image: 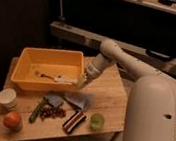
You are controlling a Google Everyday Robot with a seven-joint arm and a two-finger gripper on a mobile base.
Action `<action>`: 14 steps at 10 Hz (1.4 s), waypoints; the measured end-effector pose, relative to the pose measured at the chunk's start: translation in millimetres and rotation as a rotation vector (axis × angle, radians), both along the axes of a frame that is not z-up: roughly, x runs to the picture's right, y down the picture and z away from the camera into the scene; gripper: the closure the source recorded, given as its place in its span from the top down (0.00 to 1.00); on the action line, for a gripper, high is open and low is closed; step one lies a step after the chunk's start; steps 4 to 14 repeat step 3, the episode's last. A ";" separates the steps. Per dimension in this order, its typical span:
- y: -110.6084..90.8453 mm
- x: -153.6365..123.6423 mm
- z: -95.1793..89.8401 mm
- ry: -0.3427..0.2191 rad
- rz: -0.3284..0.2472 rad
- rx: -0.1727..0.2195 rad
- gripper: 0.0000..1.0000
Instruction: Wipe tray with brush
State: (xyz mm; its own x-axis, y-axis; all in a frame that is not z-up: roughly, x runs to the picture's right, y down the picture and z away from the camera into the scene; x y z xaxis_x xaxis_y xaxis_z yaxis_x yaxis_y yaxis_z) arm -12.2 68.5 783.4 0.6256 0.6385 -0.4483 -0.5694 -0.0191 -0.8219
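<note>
Your end effector [81, 80] sits at the tray's [28, 55] right wall, closed but clear of the brush [63, 80] lying across the floor, open room leftward.

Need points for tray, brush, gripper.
tray [27, 55]: camera view, left rim.
brush [63, 80]: camera view, middle of the white handle inside the tray.
gripper [82, 80]: camera view, tip at the tray's right wall.
</note>
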 end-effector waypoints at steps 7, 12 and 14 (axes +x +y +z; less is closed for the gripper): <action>-23.8 27.7 20.9 0.096 0.053 0.049 0.00; -23.8 27.7 20.9 0.096 0.053 0.049 0.00; -23.8 27.7 20.9 0.096 0.053 0.049 0.00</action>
